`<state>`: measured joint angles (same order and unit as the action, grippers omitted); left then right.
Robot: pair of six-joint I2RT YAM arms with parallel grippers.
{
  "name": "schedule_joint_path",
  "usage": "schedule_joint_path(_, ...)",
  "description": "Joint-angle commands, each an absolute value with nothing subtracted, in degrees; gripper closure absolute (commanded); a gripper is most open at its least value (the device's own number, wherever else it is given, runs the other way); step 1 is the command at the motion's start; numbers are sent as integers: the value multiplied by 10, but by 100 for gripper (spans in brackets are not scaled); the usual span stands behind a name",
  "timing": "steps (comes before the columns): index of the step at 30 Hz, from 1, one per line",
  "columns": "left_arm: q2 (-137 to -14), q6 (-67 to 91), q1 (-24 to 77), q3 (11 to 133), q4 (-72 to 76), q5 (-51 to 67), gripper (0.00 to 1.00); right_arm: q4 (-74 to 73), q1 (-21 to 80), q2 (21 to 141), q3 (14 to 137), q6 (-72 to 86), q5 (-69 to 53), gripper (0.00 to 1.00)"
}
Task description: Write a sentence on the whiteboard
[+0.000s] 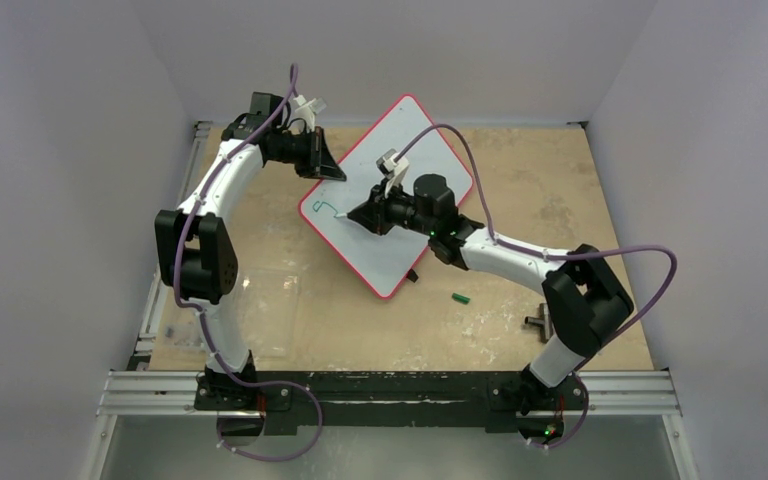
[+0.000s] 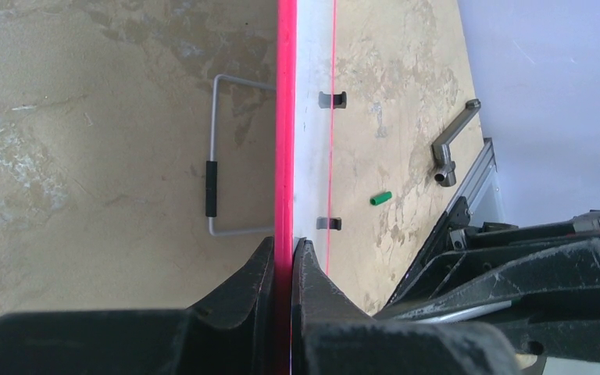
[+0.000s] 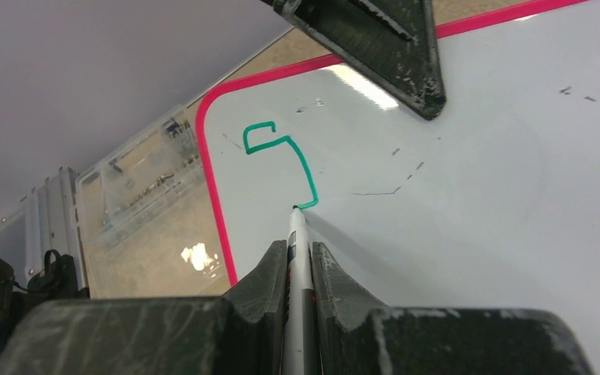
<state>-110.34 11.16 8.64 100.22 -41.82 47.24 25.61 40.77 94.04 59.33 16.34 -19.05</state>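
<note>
The large white, red-rimmed whiteboard (image 1: 360, 255) sat mid-desk (image 1: 520, 170), its far-left rim pinched by the left claw (image 2: 285, 244). The right claw (image 3: 299, 248) pinched a white marker (image 3: 298, 226), tip touching the board. Only the sentence (image 3: 301, 168)'s first green stroke existed; nearly all remained.

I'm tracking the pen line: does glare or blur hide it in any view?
Right wrist: a glare streak lies on the whiteboard clear of the green stroke, which is sharp down to the marker. Top external: the stroke is tiny but glare-free. Left wrist: the whiteboard shows edge-on, no writing visible.
</note>
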Motion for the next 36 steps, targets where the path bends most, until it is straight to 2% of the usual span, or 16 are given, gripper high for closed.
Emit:
schedule_joint_path(1,-1074,79,108,998,-430,432,100,201,435,948,589,139,-207,100)
schedule_joint_path(20,-1072,79,108,997,-427,434,100,179,447,935,703,147,-199,100)
schedule_joint_path(36,-1064,71,109,993,-424,453,100,205,389,859,638,183,-173,100)
